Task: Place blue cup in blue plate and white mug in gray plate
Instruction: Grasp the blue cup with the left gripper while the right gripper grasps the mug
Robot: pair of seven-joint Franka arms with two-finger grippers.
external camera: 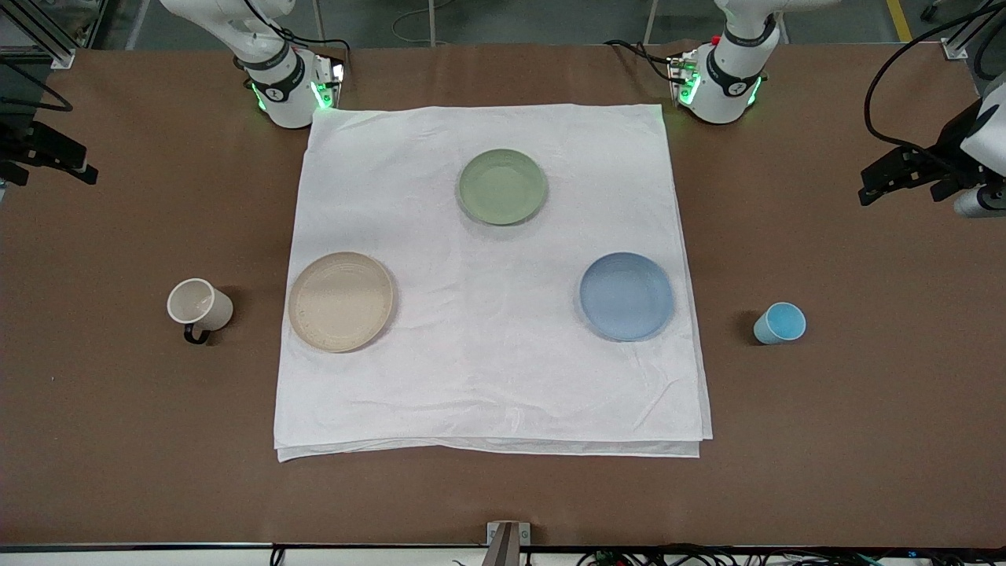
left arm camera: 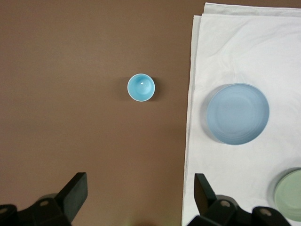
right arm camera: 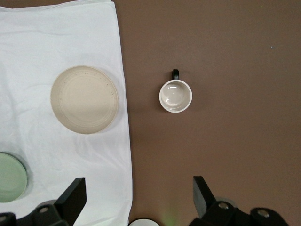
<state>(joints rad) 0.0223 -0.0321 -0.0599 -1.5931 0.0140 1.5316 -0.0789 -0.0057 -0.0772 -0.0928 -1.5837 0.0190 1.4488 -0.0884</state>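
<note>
The blue cup [external camera: 780,323] stands upright on the bare brown table at the left arm's end, beside the cloth; it also shows in the left wrist view [left arm camera: 141,87]. The blue plate [external camera: 626,296] [left arm camera: 238,113] lies empty on the cloth. The white mug [external camera: 200,306] [right arm camera: 175,96] stands upright on bare table at the right arm's end, its black handle toward the front camera. The gray plate [external camera: 340,301] [right arm camera: 84,99] lies empty on the cloth. My left gripper [external camera: 884,177] [left arm camera: 139,183] and right gripper [external camera: 78,163] [right arm camera: 138,184] hang high over the table's ends, open and empty.
A white cloth [external camera: 487,377] covers the table's middle. A sage-green plate [external camera: 502,186] lies on it near the arms' bases, also in both wrist views [left arm camera: 289,194] [right arm camera: 10,176]. Brown table [external camera: 864,432] surrounds the cloth.
</note>
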